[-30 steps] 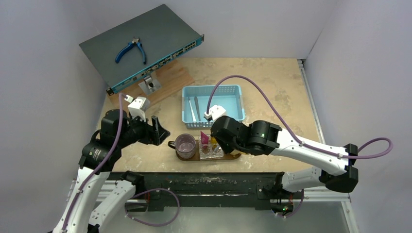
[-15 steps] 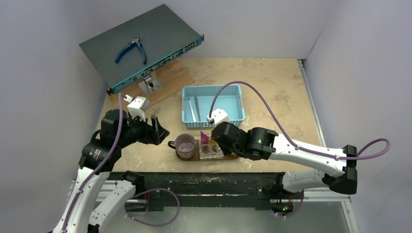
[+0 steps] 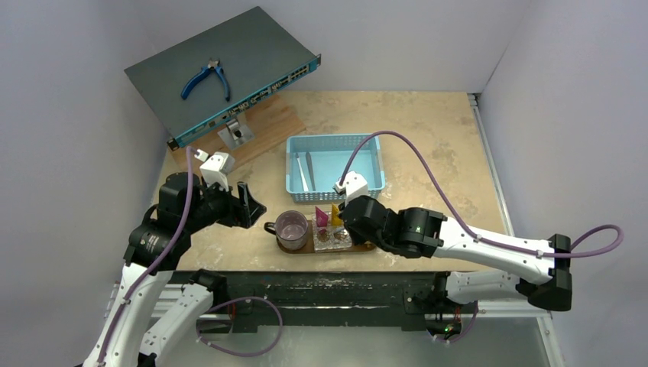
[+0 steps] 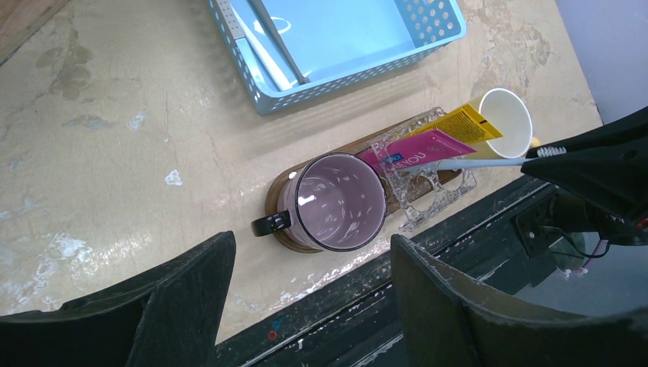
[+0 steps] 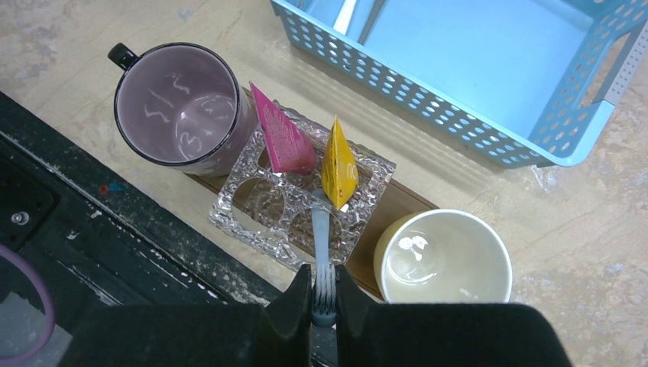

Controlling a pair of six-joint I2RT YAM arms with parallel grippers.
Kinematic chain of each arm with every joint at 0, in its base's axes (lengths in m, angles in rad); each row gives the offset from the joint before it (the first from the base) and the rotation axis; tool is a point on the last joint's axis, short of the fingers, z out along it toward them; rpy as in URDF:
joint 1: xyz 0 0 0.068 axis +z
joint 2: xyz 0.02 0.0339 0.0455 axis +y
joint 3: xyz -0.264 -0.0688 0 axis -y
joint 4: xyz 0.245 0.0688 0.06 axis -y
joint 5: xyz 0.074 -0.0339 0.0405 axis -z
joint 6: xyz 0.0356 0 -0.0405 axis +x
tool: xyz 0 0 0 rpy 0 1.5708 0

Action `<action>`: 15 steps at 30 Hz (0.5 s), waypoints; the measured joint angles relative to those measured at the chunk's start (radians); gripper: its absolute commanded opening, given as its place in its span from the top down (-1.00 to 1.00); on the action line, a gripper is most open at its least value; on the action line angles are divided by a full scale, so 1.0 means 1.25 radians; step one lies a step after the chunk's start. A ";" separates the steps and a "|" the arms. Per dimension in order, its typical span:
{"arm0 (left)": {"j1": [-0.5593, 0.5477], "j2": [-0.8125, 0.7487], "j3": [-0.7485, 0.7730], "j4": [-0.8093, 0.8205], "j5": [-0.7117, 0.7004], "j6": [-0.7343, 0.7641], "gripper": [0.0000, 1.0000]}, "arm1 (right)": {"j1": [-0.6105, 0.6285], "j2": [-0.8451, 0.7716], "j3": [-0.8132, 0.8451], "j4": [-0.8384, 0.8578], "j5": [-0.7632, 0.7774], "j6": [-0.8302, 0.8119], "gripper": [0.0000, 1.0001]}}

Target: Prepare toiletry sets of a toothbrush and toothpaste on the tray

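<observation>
Pale-blue toothbrush [image 5: 319,229] was pinched at its bristle end by the right gripper [image 5: 322,294], its handle tip at the glass holder [image 5: 229,220] on the tray [image 5: 405,200] (just beside the yellow toothpaste [image 5: 338,164]). Seating it in a hole, then releasing, was judged the next move. The left gripper [image 4: 312,245] was spread.

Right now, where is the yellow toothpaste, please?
In the right wrist view, the yellow toothpaste stands in the glass holder on the tray, between the pink tube and the white cup.

Tray [image 5: 403,200] dark wood; toothbrush [image 5: 320,229] smooth plastic; holder [image 5: 231,219] clear knobbly glass; basket [image 5: 428,104] perforated plastic.
</observation>
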 measured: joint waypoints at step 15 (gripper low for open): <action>0.000 -0.001 0.000 0.000 -0.001 0.000 -0.46 | 0.011 -0.013 -0.053 0.057 0.005 0.023 1.00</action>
